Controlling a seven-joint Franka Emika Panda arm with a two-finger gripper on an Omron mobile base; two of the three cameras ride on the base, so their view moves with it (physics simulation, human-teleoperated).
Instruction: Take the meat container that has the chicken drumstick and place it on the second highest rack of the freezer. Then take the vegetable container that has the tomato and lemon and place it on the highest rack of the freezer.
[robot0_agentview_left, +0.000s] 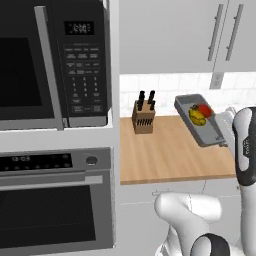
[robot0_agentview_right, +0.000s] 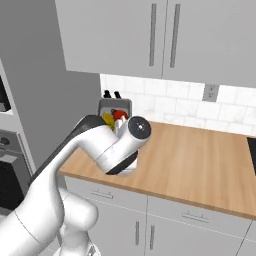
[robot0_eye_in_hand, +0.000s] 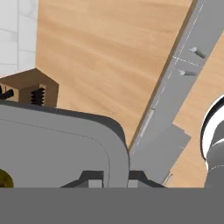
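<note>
The gripper (robot0_eye_in_hand: 110, 180) is pinched tight on the rim of the vegetable container (robot0_agentview_left: 200, 120), held tilted above the wooden counter (robot0_agentview_left: 165, 155), at 3 o'clock from the knife block (robot0_agentview_left: 143, 118), tomato (robot0_agentview_left: 205, 110) and lemon (robot0_agentview_left: 196, 116) inside

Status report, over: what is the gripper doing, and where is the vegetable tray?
Gripper shut on vegetable tray rim. Tray lifted above counter, tilted, tomato and lemon inside. Knife block stands apart to one side, not in the way.

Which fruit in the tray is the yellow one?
The lemon. It sits beside the red tomato in the vegetable container, on the side toward the knife block.
</note>
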